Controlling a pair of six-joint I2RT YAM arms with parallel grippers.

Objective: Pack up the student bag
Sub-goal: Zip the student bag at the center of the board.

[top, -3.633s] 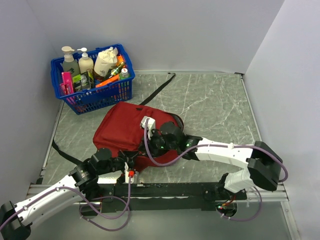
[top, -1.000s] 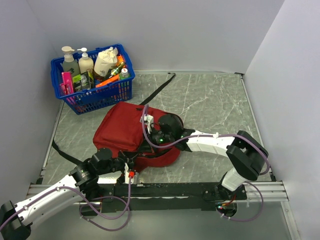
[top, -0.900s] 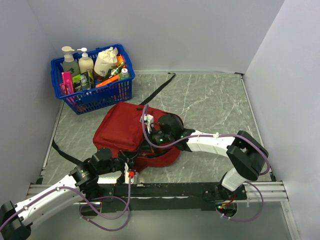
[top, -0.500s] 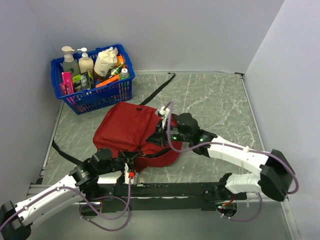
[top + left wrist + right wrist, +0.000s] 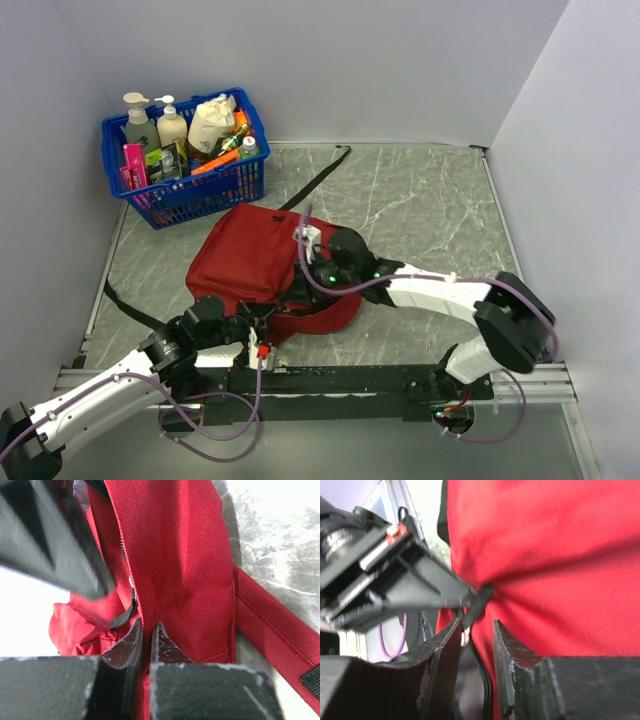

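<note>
The dark red student bag (image 5: 248, 255) lies flat on the table, left of centre. My left gripper (image 5: 250, 322) is at its near edge. In the left wrist view it (image 5: 148, 625) is shut on a fold of the bag's red fabric (image 5: 180, 565), beside a black zipper pull (image 5: 125, 617). My right gripper (image 5: 298, 275) is low over the bag's near right part. In the right wrist view its jaws (image 5: 476, 621) stand narrowly apart around red fabric (image 5: 555, 555), with a black zipper pull (image 5: 479, 601) by the left finger.
A blue plastic basket (image 5: 185, 195) of bottles and packets stands at the back left. Black straps trail from the bag toward the back wall (image 5: 315, 180) and the left edge (image 5: 125, 305). Walls close in the left, back and right sides.
My right arm swung right half a second ago and has come back left onto the bag. The left arm and the bag have stayed put.
</note>
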